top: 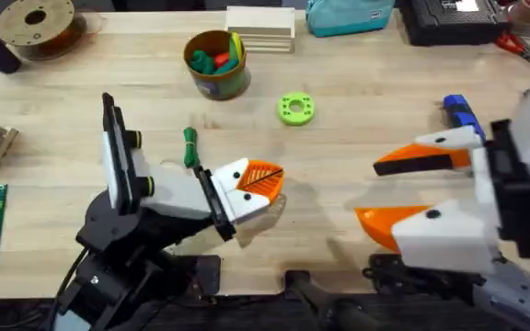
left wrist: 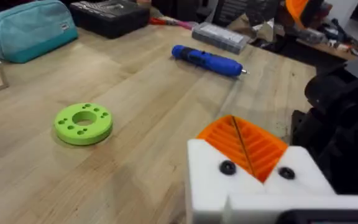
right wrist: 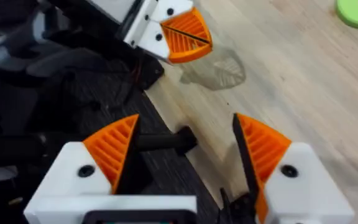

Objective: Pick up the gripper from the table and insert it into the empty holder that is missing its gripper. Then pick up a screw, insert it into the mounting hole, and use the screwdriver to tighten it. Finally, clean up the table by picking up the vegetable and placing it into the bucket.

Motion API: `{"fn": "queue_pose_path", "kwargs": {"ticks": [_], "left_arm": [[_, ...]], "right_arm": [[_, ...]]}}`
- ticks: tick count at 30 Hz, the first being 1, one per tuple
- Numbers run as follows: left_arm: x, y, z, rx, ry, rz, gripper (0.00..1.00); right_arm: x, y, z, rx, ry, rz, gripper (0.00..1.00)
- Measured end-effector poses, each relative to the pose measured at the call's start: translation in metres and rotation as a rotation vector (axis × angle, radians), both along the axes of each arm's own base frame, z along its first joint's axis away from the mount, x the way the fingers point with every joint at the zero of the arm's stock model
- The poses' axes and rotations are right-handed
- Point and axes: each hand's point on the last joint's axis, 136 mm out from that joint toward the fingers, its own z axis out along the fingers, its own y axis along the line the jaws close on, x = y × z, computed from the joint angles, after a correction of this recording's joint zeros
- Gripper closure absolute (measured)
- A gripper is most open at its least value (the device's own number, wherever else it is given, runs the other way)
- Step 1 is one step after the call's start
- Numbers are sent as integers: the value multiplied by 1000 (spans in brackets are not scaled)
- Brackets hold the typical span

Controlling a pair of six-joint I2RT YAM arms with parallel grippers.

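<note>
My left gripper (top: pixel 267 176) hovers over the table's middle front, its orange ribbed pads (left wrist: pixel 257 149) pressed together with nothing between them. At the front right my right gripper (top: pixel 368 191) stands open, pads (right wrist: pixel 114 149) wide apart and empty. It looks at the left gripper (right wrist: pixel 182 34) across the table edge. The blue screwdriver (top: pixel 461 112) lies at the right, behind the right gripper, and the left wrist view shows the screwdriver (left wrist: pixel 207 60) too. The dark-green vegetable (top: pixel 190 147) lies just behind the left arm's wrist. The bucket (top: pixel 216 62) stands at the back centre. The loose gripper, empty holder and screw are out of view.
A bright-green ring disc (top: pixel 295 108) lies mid-table between bucket and screwdriver. A filament spool (top: pixel 35 23) sits at the back left, wooden blocks (top: pixel 260 28) and a teal pouch (top: pixel 348 14) at the back, and a black case (top: pixel 454 20) at the back right.
</note>
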Motion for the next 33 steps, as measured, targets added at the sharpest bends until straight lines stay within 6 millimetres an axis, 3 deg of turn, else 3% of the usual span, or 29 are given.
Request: {"fn": "queue_pose_path", "kwargs": {"ticks": [9, 17, 20, 21, 23, 29, 33], "left_arm": [[0, 0, 0, 0, 0, 2, 992], [7, 3, 0, 2, -2, 43, 992], [10, 5, 0, 3, -3, 65, 992], [14, 8, 0, 4, -4, 95, 992], [17, 10, 0, 5, -5, 116, 992], [25, 14, -1, 8, -7, 166, 992], [27, 16, -1, 9, -7, 184, 992]], "right_arm": [[0, -1, 1, 11, 12, -35, 107], [45, -25, -12, -112, -22, -289, 106], [68, -48, -21, -191, -23, -430, 106], [89, -71, -31, -256, 0, -564, 105], [103, -90, -39, -296, 34, -655, 105], [136, -150, -66, -401, 141, -850, 105], [146, -187, -88, -490, 202, -873, 105]]}}
